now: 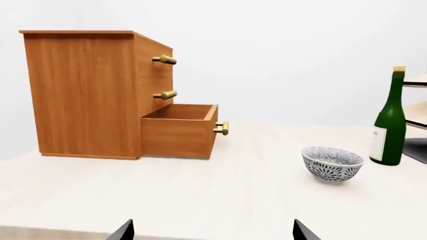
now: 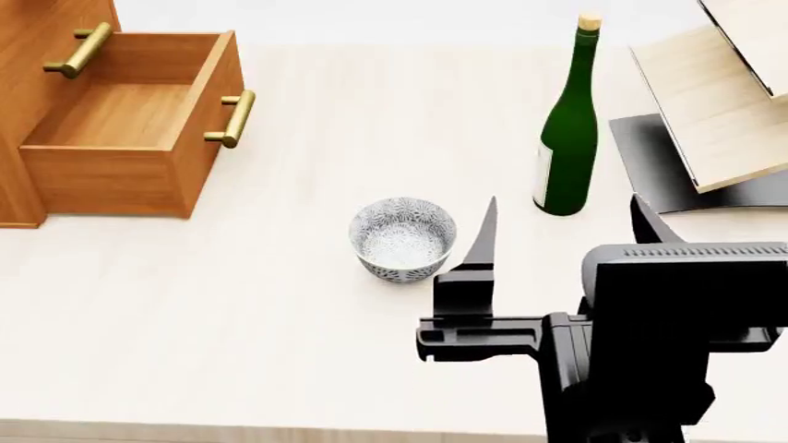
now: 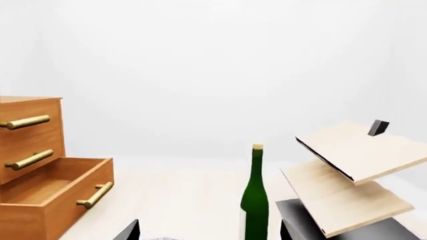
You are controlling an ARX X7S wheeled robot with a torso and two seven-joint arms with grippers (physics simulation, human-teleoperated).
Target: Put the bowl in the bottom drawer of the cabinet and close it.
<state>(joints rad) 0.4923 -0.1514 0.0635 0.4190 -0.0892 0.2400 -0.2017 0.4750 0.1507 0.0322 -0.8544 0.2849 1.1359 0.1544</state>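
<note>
Bowl (image 2: 403,238), small, round and speckled blue-grey on white, is seen upright on the pale wooden table (image 2: 246,314), just beside the spread, empty fingers of the right gripper (image 2: 564,226). The honey-brown wooden cabinet (image 1: 87,95) has its bottom drawer (image 2: 124,120) pulled open. A tall green bottle (image 2: 567,138) stands near the bowl. The left gripper (image 1: 212,231) is also held open.

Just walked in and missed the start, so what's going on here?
A two-armed robot is working at a table to get the bowl into the cabinet's bottom drawer. That drawer is already pulled out and looks empty. The bowl sits untouched on the table, near a green bottle. The right gripper hovers just beside the bowl, jaws open, holding nothing. The left gripper shows only its two tips, spread apart, away from everything.
</note>
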